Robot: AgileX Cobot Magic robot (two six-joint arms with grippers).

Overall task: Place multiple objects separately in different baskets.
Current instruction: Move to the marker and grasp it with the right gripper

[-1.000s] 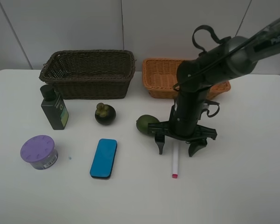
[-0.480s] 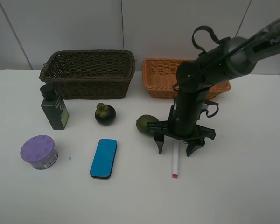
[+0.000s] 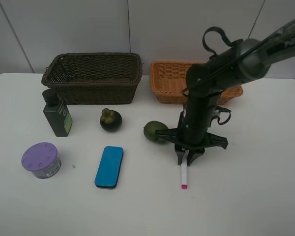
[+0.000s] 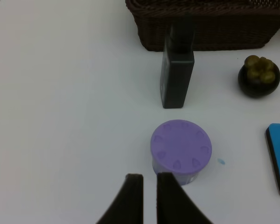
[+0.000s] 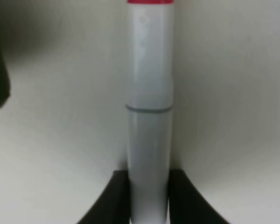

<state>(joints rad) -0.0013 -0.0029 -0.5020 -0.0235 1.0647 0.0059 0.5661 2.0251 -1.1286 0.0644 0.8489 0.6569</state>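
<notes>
My right gripper (image 3: 187,158) reaches down onto the table and is shut on the white marker (image 3: 184,176), whose red-tipped end sticks out toward the front edge; in the right wrist view both fingers press the marker (image 5: 148,107) barrel. A green oval fruit (image 3: 153,131) lies just left of that arm. The mangosteen (image 3: 110,119), dark green bottle (image 3: 57,113), purple-lidded tub (image 3: 41,160) and blue eraser (image 3: 109,166) sit on the left half. The dark brown basket (image 3: 93,77) and orange-tan basket (image 3: 173,84) stand at the back. My left gripper (image 4: 149,184) hangs shut and empty near the tub (image 4: 181,149).
The white table (image 3: 255,196) spreads out to the right and front of the marker. A grey panelled wall rises behind the baskets. The left wrist view also takes in the bottle (image 4: 178,74), mangosteen (image 4: 259,75) and an edge of the eraser (image 4: 279,154).
My right gripper's jaws, spread wide either side of the marker before, have closed onto it. The arm stayed in place and the other objects have not moved.
</notes>
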